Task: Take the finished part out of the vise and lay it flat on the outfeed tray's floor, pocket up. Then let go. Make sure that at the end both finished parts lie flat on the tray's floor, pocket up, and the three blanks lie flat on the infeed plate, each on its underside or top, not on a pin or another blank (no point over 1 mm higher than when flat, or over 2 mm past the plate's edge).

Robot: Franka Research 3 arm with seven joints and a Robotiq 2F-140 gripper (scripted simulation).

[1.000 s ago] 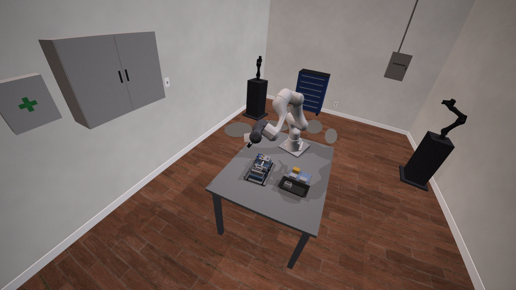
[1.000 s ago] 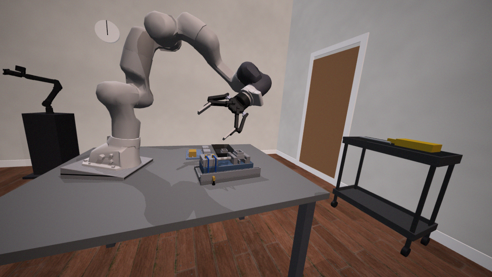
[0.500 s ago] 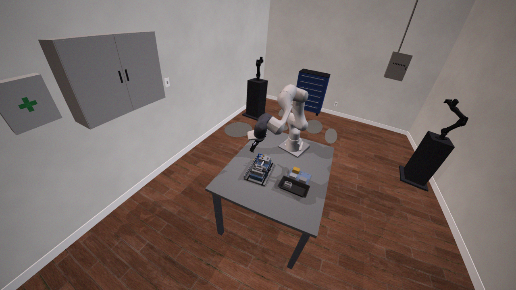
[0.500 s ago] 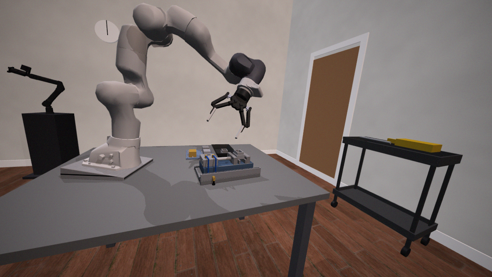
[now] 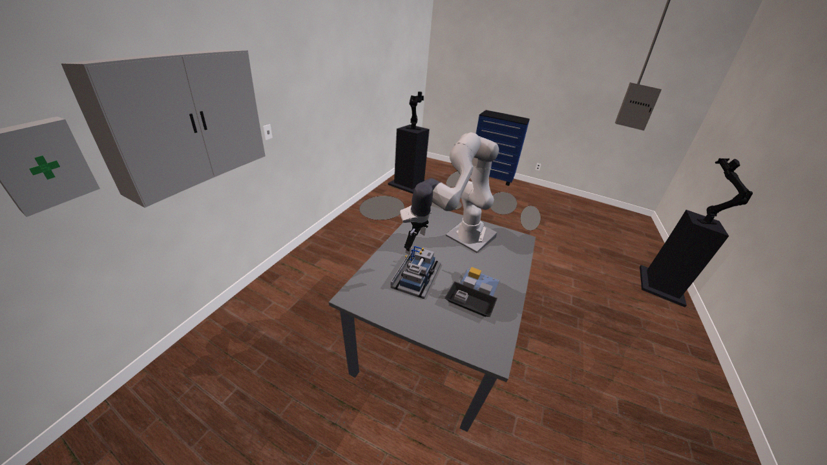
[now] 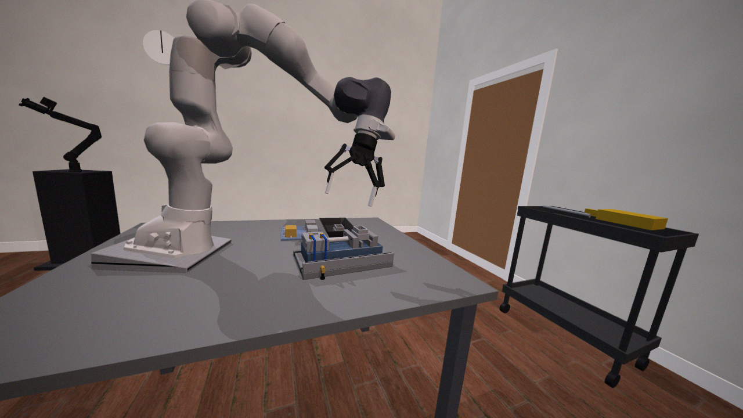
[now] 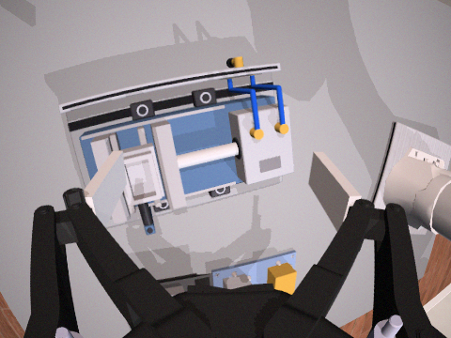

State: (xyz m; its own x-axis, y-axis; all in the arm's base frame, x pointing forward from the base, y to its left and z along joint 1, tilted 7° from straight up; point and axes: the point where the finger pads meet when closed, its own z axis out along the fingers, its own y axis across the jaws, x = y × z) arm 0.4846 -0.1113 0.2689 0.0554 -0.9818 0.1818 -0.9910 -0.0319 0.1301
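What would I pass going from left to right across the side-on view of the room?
Black pedestal with a small black arm → the white robot arm's base plate → the vise on the grey table, with the open gripper hanging above it → brown door → black cart carrying a yellow bar.

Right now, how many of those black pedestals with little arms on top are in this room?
2. One black pedestal stands at the far wall, left of the blue drawer cabinet; the second pedestal stands along the right wall. Others could be out of view.
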